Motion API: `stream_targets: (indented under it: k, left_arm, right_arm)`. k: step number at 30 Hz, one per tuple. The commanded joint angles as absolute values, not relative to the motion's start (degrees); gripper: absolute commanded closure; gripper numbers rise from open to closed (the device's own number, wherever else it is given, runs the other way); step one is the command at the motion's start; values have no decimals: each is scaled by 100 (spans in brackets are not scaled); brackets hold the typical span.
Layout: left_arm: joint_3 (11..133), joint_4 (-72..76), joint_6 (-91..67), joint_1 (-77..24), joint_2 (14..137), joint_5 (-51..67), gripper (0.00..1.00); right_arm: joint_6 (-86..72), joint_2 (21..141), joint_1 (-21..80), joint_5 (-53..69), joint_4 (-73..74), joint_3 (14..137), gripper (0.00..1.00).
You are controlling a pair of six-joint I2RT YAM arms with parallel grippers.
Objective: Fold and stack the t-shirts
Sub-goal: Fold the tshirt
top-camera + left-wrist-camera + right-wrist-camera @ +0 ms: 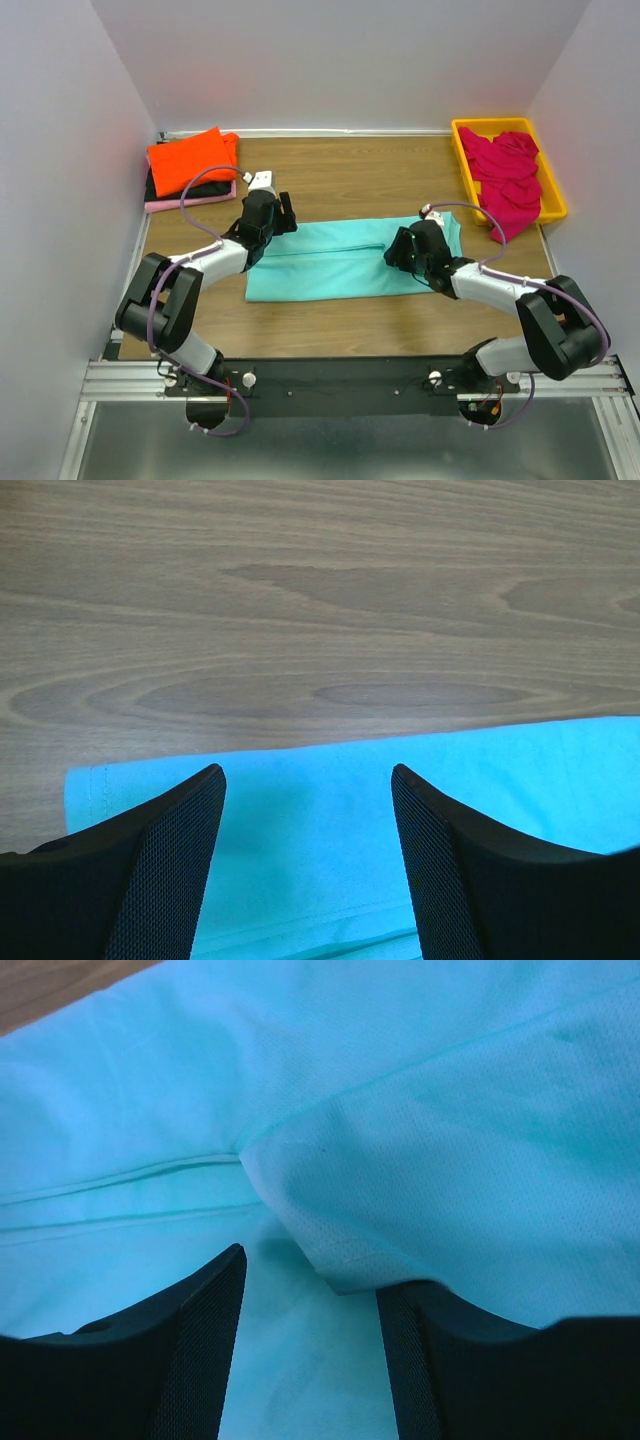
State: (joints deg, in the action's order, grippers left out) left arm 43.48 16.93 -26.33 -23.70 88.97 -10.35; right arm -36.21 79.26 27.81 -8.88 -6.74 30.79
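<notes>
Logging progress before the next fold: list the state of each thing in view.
turquoise t-shirt: folded lengthwise, flat on table
orange-red t-shirt: folded, tops far-left pile
magenta t-shirts: crumpled in yellow tray
left gripper: open, over turquoise t-shirt
right gripper: open, over turquoise t-shirt

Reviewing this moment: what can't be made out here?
- Top view: whether left pincer or right pincer touches the turquoise t-shirt; their wrists cover the tips.
- Top view: black t-shirt and pink t-shirt, mostly under the orange t-shirt.
- Top view: how many magenta t-shirts fill the yellow tray; one crumpled heap.
</notes>
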Motion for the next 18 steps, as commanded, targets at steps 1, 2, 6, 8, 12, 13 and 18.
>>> stream_targets:
  k: [1,2,6,8,12,13,18]
  left_arm:
    - [4465,1819,-2549,-2391,8991,-1002,25]
    - [4465,1819,-2540,-2391,9000,-993,25]
    - [4482,1811,-2523,-2391,9044,-984,25]
    - [4491,1802,-2514,-2391,9079,-984,25]
    - [4517,1775,-2514,-2391,9149,-967,25]
    - [4535,1767,-2514,-2391,9184,-958,25]
    - [4570,1749,-2514,-2391,9281,-914,25]
  right_arm:
    - [-3481,7937,2830,-897,-1283,2988,39]
    - [-3480,7937,2830,-853,-1344,2962,39]
    - [-3367,7963,2839,-668,-1695,2901,39]
    - [-3340,8007,2839,-589,-1793,2883,39]
    - [-3331,8112,2944,-413,-1986,2883,39]
    - [-3348,8138,3031,-413,-2004,2883,39]
    - [-3445,8209,3339,-474,-2013,2944,39]
